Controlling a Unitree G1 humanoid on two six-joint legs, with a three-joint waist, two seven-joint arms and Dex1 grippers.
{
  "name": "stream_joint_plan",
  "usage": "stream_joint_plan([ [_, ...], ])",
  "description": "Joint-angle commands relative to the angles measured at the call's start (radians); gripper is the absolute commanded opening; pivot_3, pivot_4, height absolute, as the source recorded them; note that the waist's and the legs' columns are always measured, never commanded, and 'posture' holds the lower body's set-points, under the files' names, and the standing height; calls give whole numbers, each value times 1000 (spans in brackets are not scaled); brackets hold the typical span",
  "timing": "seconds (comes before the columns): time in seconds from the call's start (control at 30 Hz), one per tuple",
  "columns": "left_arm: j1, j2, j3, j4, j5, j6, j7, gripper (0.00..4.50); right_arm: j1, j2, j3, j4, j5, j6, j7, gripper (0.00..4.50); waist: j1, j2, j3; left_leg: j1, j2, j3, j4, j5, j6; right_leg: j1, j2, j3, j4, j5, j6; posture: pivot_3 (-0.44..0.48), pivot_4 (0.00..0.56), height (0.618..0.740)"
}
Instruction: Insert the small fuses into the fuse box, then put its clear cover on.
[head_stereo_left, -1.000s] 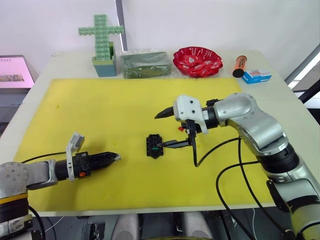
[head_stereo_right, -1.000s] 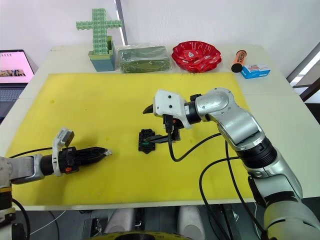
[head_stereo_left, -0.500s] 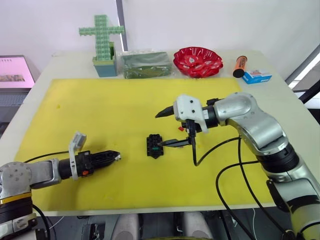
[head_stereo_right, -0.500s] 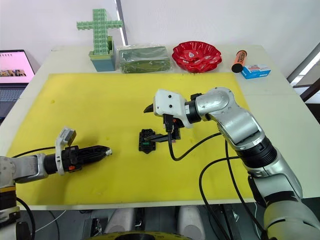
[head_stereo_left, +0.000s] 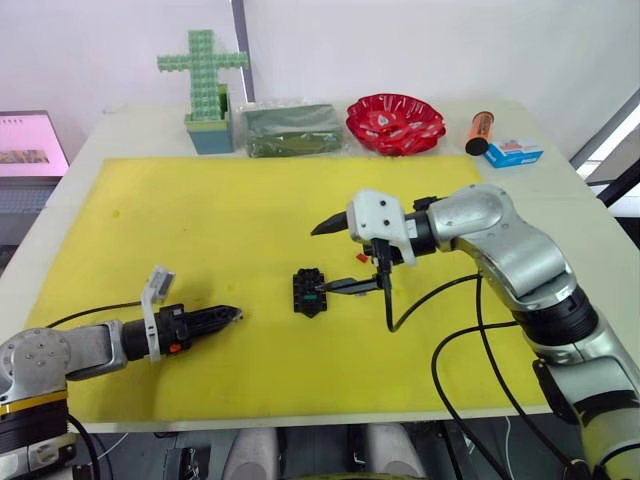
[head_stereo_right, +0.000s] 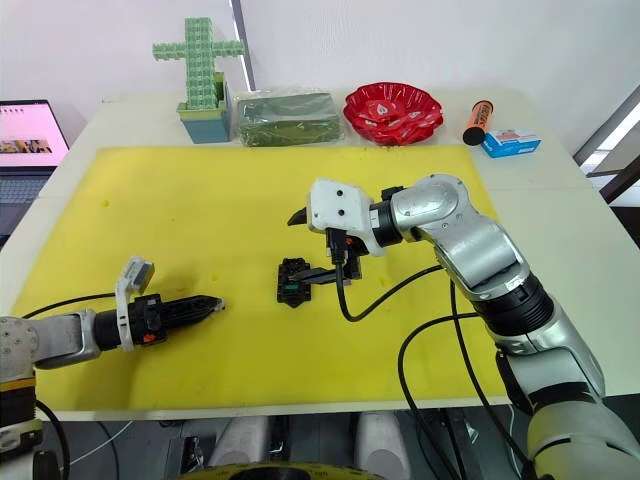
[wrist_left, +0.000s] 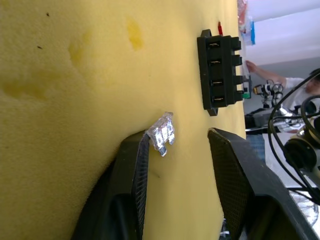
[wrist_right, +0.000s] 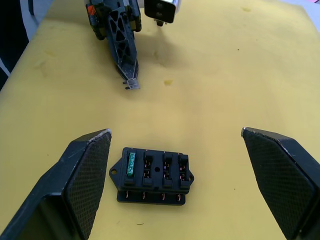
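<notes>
head view: fuse box (head_stereo_left: 309, 291) sits mid-mat (head_stereo_left: 200, 220), your right gripper (head_stereo_left: 332, 257) spread wide around it. left gripper (head_stereo_left: 228, 315) is well off to its left, low on the mat.

left wrist: a pale fuse (wrist_left: 163, 134) clings to one finger (wrist_left: 134, 165), jaws apart, so it's not pinched. tiny, light, slick; grip it by the flat faces.

right wrist: green fuse (wrist_right: 132, 164) already seated in an end slot.

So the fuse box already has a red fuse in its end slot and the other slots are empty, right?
Not quite: the fuse seated in the end slot of the fuse box is green, not red, as the right wrist view shows. The other slots are indeed empty.
</notes>
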Motion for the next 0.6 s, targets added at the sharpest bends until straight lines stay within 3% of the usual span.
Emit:
stream_joint_plan([
  [0.03,28,23,-29,-15,29,-12,-16,703,-16,1,-20,-18,-3,-16,1,4500,-1,0,0,0,0,0,0,0,0,0,0,0,0,0,0,0,150,740],
  [0.1,35,30,-38,-22,34,-20,-24,31,-15,1,-18,-18,-5,-17,1,4500,-3,0,0,0,0,0,-1,0,0,0,0,0,0,0,0,0,150,740],
  [0.43,52,49,-86,-28,82,-88,-47,31,-8,2,-12,-19,-18,-24,1,4500,-2,1,0,1,0,0,-1,0,0,0,0,0,0,-2,-3,0,150,740],
  [0.6,56,81,-104,-88,98,-188,-137,31,7,-8,-24,-33,-8,-8,2,4500,-1,1,0,1,0,0,-1,0,0,0,0,0,0,-2,-4,0,150,740],
])
